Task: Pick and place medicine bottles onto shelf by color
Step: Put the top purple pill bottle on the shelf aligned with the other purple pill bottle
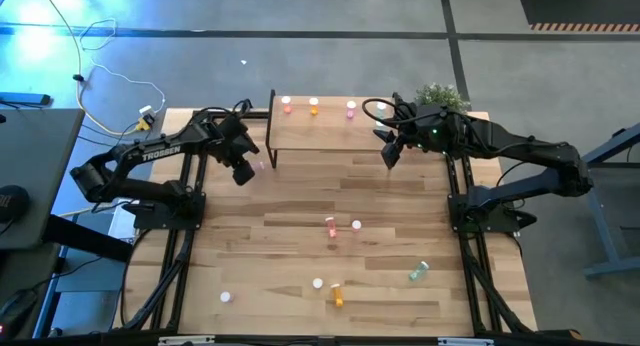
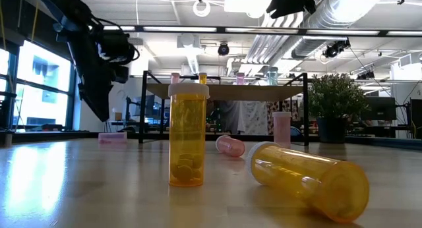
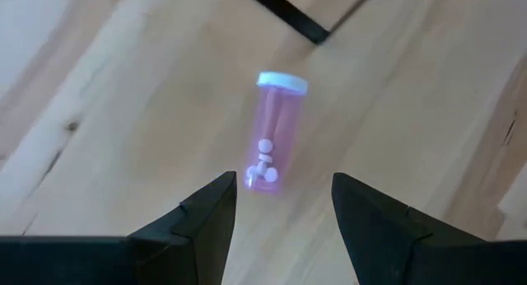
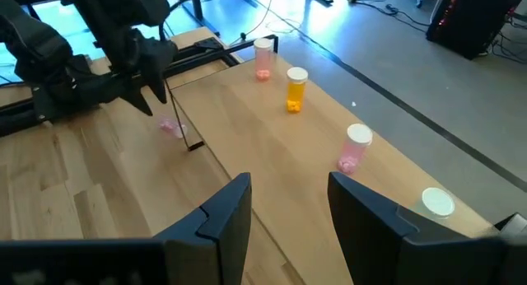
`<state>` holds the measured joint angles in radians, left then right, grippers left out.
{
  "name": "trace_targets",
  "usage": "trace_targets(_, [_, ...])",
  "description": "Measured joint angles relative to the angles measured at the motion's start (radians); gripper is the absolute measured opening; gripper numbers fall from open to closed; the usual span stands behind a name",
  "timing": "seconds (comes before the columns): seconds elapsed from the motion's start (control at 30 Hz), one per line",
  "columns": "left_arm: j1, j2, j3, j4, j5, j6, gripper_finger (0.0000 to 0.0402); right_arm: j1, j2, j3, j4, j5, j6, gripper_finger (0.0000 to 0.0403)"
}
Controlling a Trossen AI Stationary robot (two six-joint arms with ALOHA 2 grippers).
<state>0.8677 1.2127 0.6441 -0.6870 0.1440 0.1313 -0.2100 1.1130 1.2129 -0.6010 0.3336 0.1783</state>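
The shelf point(image 1: 322, 128) stands at the far edge of the table point(image 1: 280, 251), its wood top carrying a row of small bottles: a pink one point(image 4: 263, 58) at the left end, an orange one point(image 4: 296, 89) next to it with something yellow at the bottom, another pink one point(image 4: 354, 147) farther along, and a white-capped one point(image 4: 437, 202) near the right end whose contents I cannot make out.

The left gripper point(image 3: 284, 204) hangs just off the shelf's left front corner, jaws apart and holding nothing. Below it a pink bottle point(image 3: 275, 130) lies on its side on the table beside the shelf's black leg point(image 3: 288, 13), a few white pills showing through its wall.

The right gripper point(image 4: 288, 204) hovers over the shelf's right end, fingers parted and empty, next to a small potted plant point(image 1: 441, 94).

Out in front of the shelf more bottles are scattered on the table. An orange bottle point(image 2: 187, 136) stands upright with yellow tablets piled at its bottom; another orange bottle point(image 2: 308, 178) lies on its side just beside it. A teal bottle point(image 1: 418, 271) lies toward the right.
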Motion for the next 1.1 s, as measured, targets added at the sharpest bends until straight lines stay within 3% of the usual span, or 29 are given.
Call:
trace_targets(0.37, [0.0,0.098,0.0,0.009,-0.004,0.137,0.0212,0.0,0.0,0.0,-0.002,0.0,0.033,0.0154])
trace_targets(1.1, [0.0,0.254,0.002,0.118,-0.046,0.158,0.0221,0.0,0.0,0.0,-0.002,0.001,0.057,0.0154])
